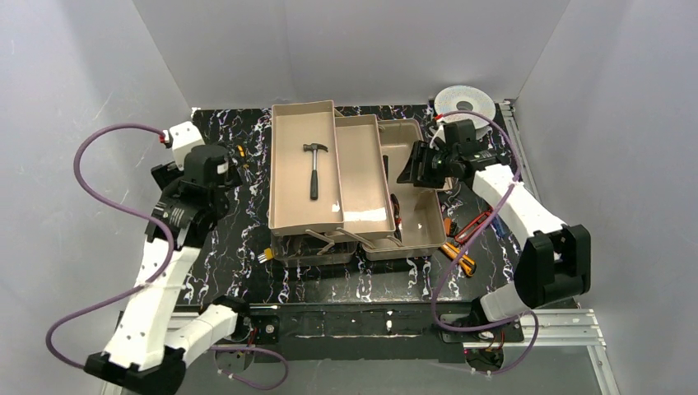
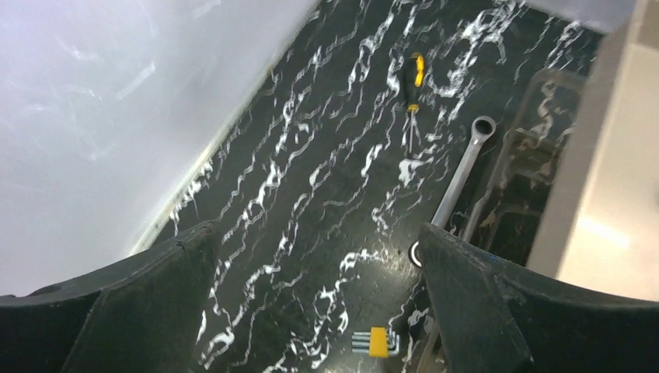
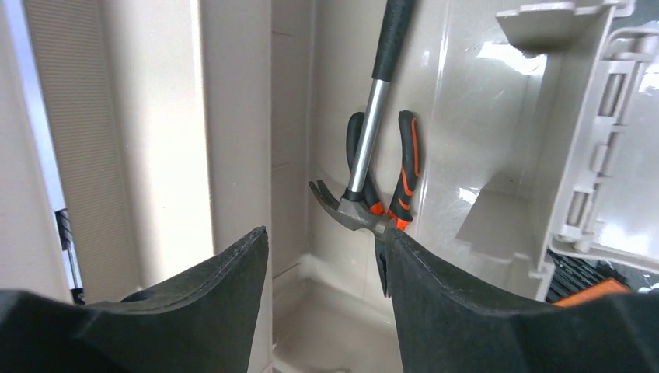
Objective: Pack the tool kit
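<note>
The tan tool kit box [image 1: 306, 218] stands open mid-table, its cantilever trays spread out. A hammer [image 1: 314, 169] lies in the left tray. My right gripper [image 1: 411, 169] hangs over the box's right compartment. In the right wrist view it [image 3: 325, 233] is open and holds nothing. Beyond its fingers a hammer [image 3: 365, 148] rests across orange-and-black pliers [image 3: 406, 167] on the box floor [image 3: 342, 326]. My left gripper [image 1: 221, 207] hovers left of the box, open [image 2: 317, 233] over bare table. A screwdriver [image 2: 412, 81], a wrench [image 2: 460, 175] and a yellow hex-key set [image 2: 377, 341] lie there.
A round silver-white spool [image 1: 465, 103] sits at the back right corner. More orange and yellow hand tools [image 1: 463, 245] lie on the table right of the box, under the right arm. Grey walls close in the left, back and right.
</note>
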Action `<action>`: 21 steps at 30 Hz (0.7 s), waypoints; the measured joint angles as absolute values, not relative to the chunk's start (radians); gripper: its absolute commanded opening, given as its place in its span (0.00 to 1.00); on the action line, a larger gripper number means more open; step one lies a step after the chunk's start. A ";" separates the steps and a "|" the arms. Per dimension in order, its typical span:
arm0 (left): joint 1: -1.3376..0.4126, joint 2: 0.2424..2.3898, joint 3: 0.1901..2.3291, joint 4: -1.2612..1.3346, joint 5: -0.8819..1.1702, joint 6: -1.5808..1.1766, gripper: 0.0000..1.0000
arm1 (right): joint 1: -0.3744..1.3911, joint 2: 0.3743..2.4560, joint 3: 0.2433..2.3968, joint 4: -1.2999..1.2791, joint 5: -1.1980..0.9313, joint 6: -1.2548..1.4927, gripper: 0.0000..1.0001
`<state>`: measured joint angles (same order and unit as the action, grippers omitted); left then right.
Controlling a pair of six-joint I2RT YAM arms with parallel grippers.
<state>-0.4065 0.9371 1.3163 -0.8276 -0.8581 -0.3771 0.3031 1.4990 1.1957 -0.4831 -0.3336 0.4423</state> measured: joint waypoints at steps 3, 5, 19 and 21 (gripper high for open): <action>-0.235 0.977 1.283 -0.827 -0.701 -0.403 0.98 | 0.303 1.443 1.192 -0.482 -0.315 0.441 0.64; -0.138 1.039 1.270 -0.821 -0.588 -0.419 0.98 | 0.303 1.383 1.178 -0.472 -0.309 0.441 0.64; 0.099 1.767 1.594 -0.805 -0.148 -0.486 0.98 | 0.303 1.013 0.993 -0.385 -0.375 0.490 0.64; 0.106 1.879 1.706 -0.797 -0.118 -0.464 0.98 | 0.303 0.984 0.984 -0.381 -0.385 0.494 0.64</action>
<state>0.1062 1.8786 1.7058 -0.7967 -0.1184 -0.4637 0.3031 0.9840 0.9840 -0.3813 -0.3847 0.4938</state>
